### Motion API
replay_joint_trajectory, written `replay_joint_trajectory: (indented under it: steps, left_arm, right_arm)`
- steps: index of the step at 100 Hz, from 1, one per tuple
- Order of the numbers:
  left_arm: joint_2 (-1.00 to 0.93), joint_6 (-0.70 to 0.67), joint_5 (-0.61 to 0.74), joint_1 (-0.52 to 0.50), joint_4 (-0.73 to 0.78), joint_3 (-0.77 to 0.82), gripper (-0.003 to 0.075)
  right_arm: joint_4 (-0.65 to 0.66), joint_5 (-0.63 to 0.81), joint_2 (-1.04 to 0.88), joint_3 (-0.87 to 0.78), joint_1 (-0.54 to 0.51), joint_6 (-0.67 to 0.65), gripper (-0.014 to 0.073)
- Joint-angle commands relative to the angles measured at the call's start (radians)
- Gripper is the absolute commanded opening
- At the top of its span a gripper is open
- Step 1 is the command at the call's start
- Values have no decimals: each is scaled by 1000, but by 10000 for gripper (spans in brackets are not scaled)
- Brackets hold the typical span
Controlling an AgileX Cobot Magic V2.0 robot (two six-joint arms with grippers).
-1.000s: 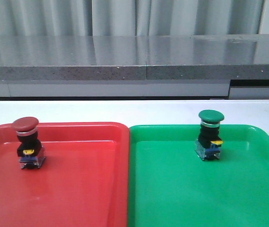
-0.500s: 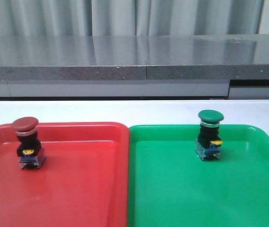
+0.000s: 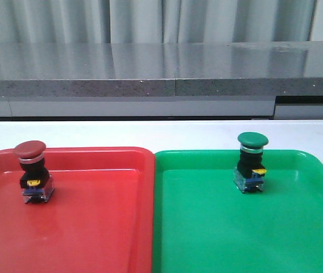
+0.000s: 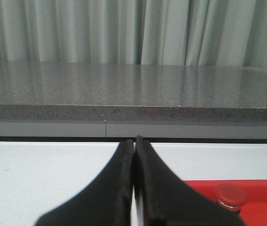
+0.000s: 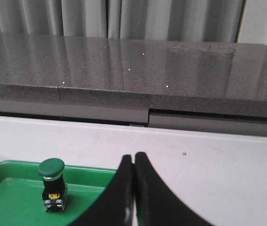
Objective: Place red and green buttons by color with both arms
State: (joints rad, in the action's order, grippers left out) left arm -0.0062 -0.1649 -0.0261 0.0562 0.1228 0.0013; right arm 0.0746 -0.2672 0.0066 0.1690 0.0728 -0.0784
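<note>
Fingers pressed flat together on both arms, and nothing between them. The left gripper [image 4: 134, 141] is clenched empty with its tips pointing at the back ledge, and the right gripper [image 5: 134, 157] is the same. Neither one shows from the front.

Look at the layout: the red button [image 3: 32, 172] stands upright in the far left part of the red tray [image 3: 110, 227], and the green button [image 3: 251, 162] stands upright toward the back of the green tray [image 3: 218, 239]. Each colour is home, so the sort looks done to me.

What could spoil it? Those caps are wide and the bodies tall on small bases, so they look top-heavy. An arm sweeping low over either tray could clip a cap and tip the switch over. The glossy tray floors look slick too, so a nudge might send one skating.

Underfoot is a plain white counter [image 3: 161, 133], trays side by side and rims nearly touching. Behind runs a grey speckled stone ledge [image 3: 150, 74], and pale pleated curtains [image 3: 150, 20] close off the back.
</note>
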Motion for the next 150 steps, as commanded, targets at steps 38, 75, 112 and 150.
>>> replay_joint_trajectory:
  steps: [38,75,112,150]
  left_arm:
    - [-28,-4,89,-4,-9,42,-20]
    - [-28,-4,89,-4,-9,42,-20]
    - [-28,-4,89,-4,-9,42,-19]
    - [-28,-4,89,-4,-9,42,-19]
  right_arm:
    - [-75,262,-33,-165,-45,3,-67]
    - [-82,272,-33,-182,-45,3,-67]
    - [-82,272,-33,-182,-45,3,-67]
    - [-82,272,-33,-182,-45,3,-67]
